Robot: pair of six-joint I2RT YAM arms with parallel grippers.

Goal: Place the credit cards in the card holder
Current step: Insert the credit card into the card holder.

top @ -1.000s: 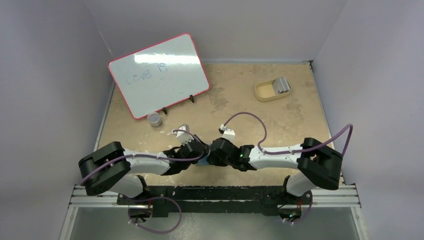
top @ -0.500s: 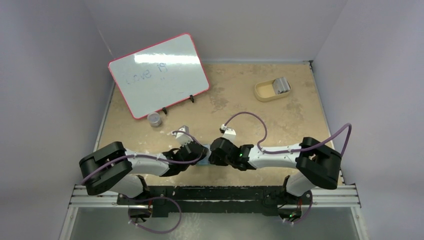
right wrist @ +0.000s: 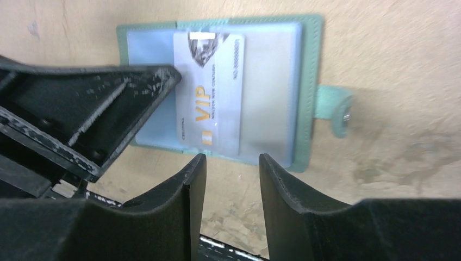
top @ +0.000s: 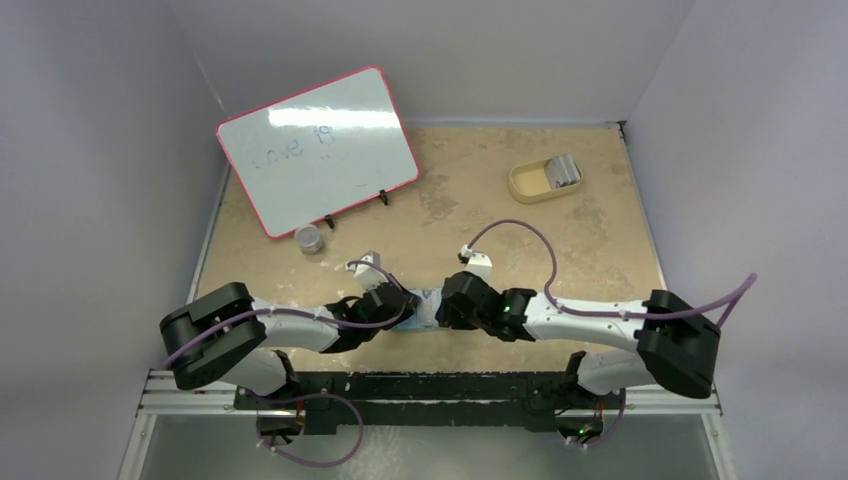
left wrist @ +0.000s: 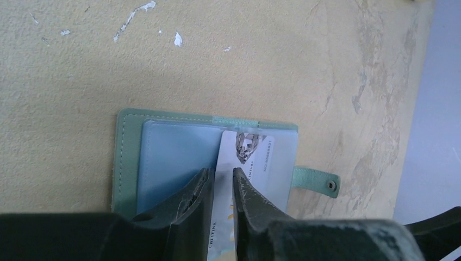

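Observation:
The card holder [left wrist: 163, 157] lies open and flat on the table, grey-green outside with light blue pockets, its snap strap [left wrist: 315, 181] sticking out to the side. A pale credit card [left wrist: 255, 155] with a diamond print and "VIP" lettering lies flat on its inside [right wrist: 272, 81], one end under a pocket. My left gripper [left wrist: 220, 174] stands over the card's near end, jaws a narrow gap apart, the card [right wrist: 212, 103] showing through. My right gripper [right wrist: 232, 160] is open and empty, just off the holder's edge. From above, the holder [top: 425, 303] shows between both grippers.
A red-framed whiteboard [top: 315, 150] leans at the back left with a small round tin [top: 311, 238] in front of it. A tan tray [top: 530, 185] holding a grey object sits at the back right. The table's near edge and arm rail lie just in front of the grippers.
My right arm has drawn back to the right and its jaws stand a little wider. The holder now shows between the grippers. My left jaws have narrowed over the card.

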